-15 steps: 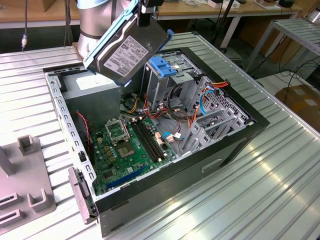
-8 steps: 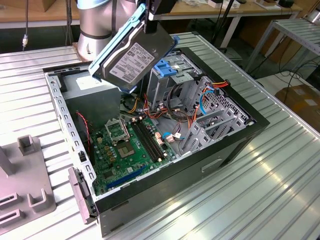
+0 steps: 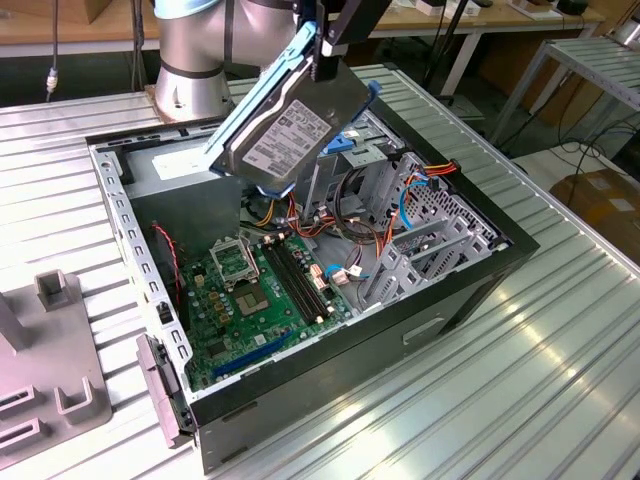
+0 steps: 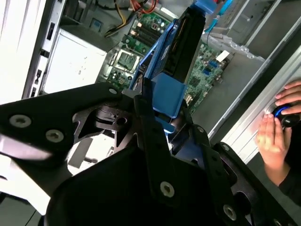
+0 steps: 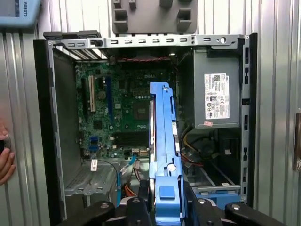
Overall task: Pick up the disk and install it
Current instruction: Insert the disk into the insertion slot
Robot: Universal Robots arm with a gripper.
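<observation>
Silver ribbed metal makes up the table (image 3: 560, 330), and wooden benches (image 3: 480, 20) stand in the room behind, at 12 o'clock in the exterior view. An open computer case (image 3: 330, 400) lies on its side in the middle of the table. A green board (image 3: 260, 290) and many coloured wires sit inside it.

The gripper (image 3: 325, 55) hangs over the case at about 12 o'clock in the exterior view. Its two black fingers (image 5: 141, 207) are squeezed tight on one end of the disk (image 3: 290, 130), pinching the blue side rail. The disk is up in the air and tilted, with its white label facing out. In the first wrist view the disk (image 5: 164, 141) is seen edge on, above the green board and beside the grey power box (image 5: 211, 94).

A grey stand (image 3: 50, 370) sits on the table at 8 o'clock in the exterior view, apart from the case. In the second wrist view a person's hand (image 4: 275, 136) rests on the table just beside the case.
</observation>
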